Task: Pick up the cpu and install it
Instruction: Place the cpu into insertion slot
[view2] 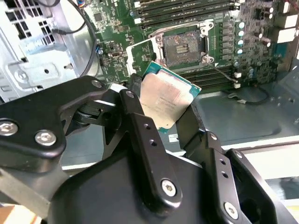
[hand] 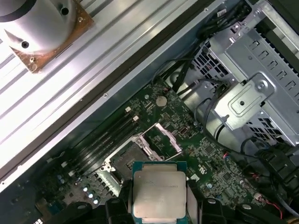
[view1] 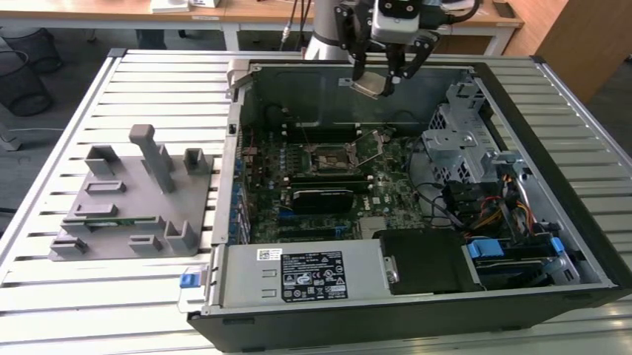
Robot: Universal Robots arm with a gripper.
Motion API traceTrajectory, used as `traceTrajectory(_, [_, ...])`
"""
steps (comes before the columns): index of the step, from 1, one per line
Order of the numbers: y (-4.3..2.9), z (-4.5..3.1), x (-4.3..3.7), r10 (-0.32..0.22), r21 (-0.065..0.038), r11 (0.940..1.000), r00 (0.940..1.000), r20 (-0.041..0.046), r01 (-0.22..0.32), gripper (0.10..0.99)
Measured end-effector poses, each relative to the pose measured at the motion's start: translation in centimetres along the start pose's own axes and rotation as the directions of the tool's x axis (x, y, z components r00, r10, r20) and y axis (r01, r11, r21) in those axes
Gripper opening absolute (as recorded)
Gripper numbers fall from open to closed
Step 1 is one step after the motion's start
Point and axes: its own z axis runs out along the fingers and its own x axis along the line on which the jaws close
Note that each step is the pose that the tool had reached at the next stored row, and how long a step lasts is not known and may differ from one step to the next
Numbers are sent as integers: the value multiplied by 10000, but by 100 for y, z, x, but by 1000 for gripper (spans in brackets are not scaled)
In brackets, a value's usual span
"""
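The cpu (view1: 368,84), a small flat square chip with a pale silver top and green edge, hangs in my gripper (view1: 380,80) above the far side of the open computer case. In both wrist views the two black fingers (view2: 140,126) are shut on opposite edges of the cpu (view2: 164,102) (hand: 158,193). Below it lies the green motherboard (view1: 326,177) with its square metal-framed socket (view1: 331,157) (view2: 184,44) (hand: 128,158); the socket's frame is swung open and its seat is bare. The cpu is held well above the socket, apart from it.
A grey plastic fixture (view1: 138,200) stands on the slatted table at the exterior view's left. Inside the case are a metal drive cage (view1: 459,133), bundles of cables (view1: 493,214) and a power supply (view1: 296,277). The arm's base (hand: 39,28) is bolted beyond the case.
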Motion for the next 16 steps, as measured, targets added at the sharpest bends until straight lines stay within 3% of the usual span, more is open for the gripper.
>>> traceTrajectory(4, [0, 6, 0, 714, -8, 9974, 9974, 30, -714, 541])
traceTrajectory(8, [-1, 11, 0, 1359, -16, 9907, 9907, 57, -1359, 541])
traceTrajectory(16, [-2, 21, 0, 2533, -36, 9674, 9673, 107, -2533, 541])
